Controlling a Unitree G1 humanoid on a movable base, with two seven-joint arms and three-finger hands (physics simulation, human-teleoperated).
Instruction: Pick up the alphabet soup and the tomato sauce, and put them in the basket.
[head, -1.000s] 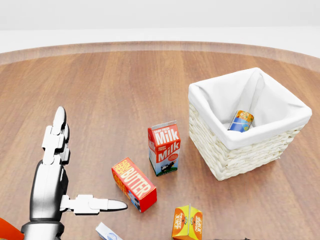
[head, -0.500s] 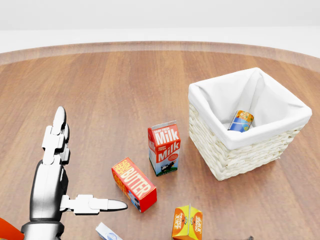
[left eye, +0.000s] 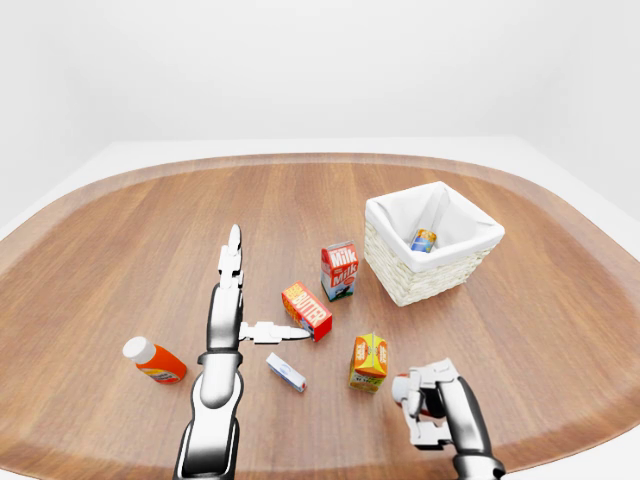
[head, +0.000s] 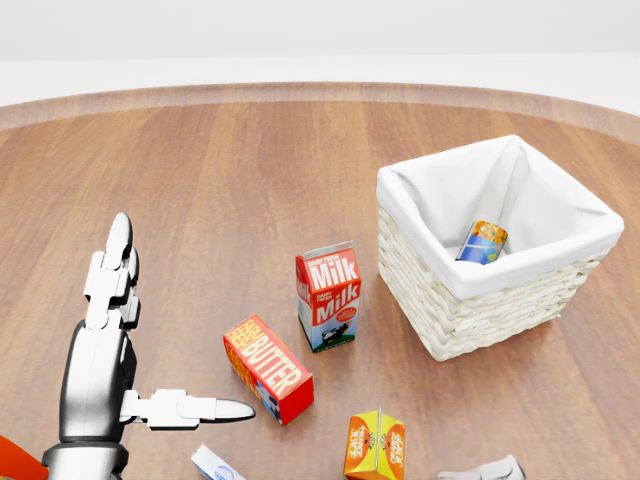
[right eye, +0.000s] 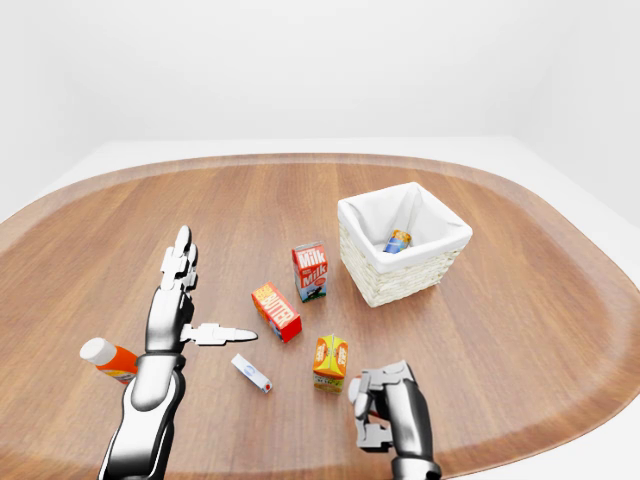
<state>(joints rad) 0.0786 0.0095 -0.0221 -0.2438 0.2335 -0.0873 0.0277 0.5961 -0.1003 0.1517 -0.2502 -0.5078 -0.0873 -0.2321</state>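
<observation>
White-lined pale wicker basket (head: 470, 320), red-and-white milk carton (head: 328, 297), orange-red butter box (head: 268, 368), brown woodgrain table (head: 220, 200).

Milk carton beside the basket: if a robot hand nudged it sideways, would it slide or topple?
The milk carton stands upright, taller than its base is wide, so a push near its gabled top would likely tip it. A low push would probably slide it on the smooth wooden table. Its flat sides mean it should not roll once down.
</observation>
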